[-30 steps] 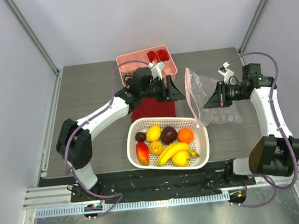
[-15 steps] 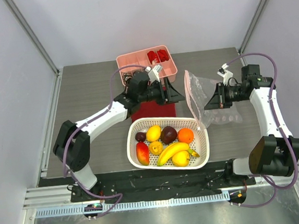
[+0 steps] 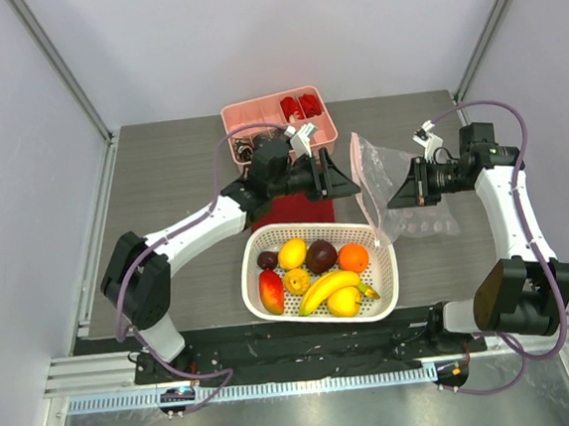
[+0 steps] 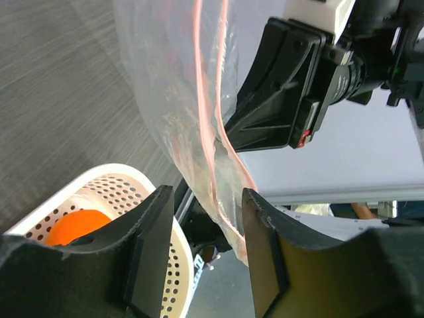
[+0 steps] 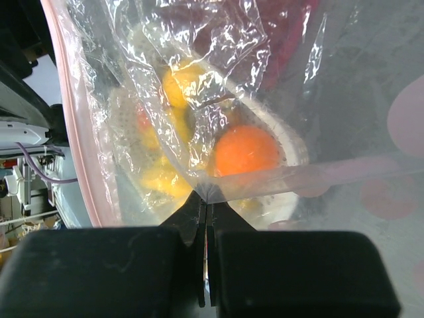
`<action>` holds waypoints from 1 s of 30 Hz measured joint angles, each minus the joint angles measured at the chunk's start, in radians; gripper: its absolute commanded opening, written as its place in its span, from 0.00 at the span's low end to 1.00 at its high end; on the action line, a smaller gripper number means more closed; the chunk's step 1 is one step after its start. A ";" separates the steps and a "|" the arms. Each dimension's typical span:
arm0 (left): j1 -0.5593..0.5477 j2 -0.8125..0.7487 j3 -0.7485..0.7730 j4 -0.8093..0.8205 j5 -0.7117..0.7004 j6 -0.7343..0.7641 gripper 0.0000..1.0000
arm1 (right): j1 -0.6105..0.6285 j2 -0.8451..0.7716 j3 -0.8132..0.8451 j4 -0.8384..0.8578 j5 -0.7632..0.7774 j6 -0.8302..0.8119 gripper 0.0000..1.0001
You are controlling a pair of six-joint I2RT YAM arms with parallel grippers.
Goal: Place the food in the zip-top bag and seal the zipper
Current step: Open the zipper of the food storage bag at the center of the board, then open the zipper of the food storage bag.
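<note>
Arms converge just beyond the far right corner of a white perforated plastic basket (image 3: 391,275) that sits on the grey table (image 3: 172,183). The left arm stretches from its base, left of the basket, up and rightward past the basket's far rim, with its wrist level and its tool (image 3: 343,176) pointing right. That tool (image 4: 207,199) is about half open and closing. In its wrist view the lower mouth corner of the clear, floppy zip-top plastic bag (image 4: 172,99) hangs in line with the gap between the two black fingers (image 4: 156,245), but contact with either one cannot be told. The right arm rises to the right of the basket and bends back leftward. Its tool (image 3: 398,193) points left and is clenched flat on the bag's side edge (image 5: 205,205). The bag (image 3: 385,169) hangs upright, above and beyond the basket's far right corner. Its pink-tinted press-seal zipper strip (image 3: 360,181) faces the left tool and runs down toward the basket's rim. All the food lies inside the basket: a yellow banana (image 3: 328,289), a round orange (image 3: 353,257), three other yellow fruits (image 3: 292,252), two dark purple plums (image 3: 320,256) and a red-yellow mango (image 3: 270,291). Seen from the right wrist, the orange (image 5: 246,149) shows through the crinkled film (image 5: 199,79).
</note>
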 measured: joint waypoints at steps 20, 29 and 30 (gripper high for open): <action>-0.020 0.035 0.029 -0.090 -0.050 0.016 0.00 | 0.196 -0.082 0.122 0.143 0.243 0.114 0.68; -0.032 0.039 0.087 -0.111 -0.072 0.016 0.00 | 0.335 -0.112 0.123 0.175 0.380 0.132 0.66; -0.033 0.042 0.092 -0.111 -0.074 0.016 0.00 | 0.348 -0.111 0.123 0.176 0.391 0.131 0.65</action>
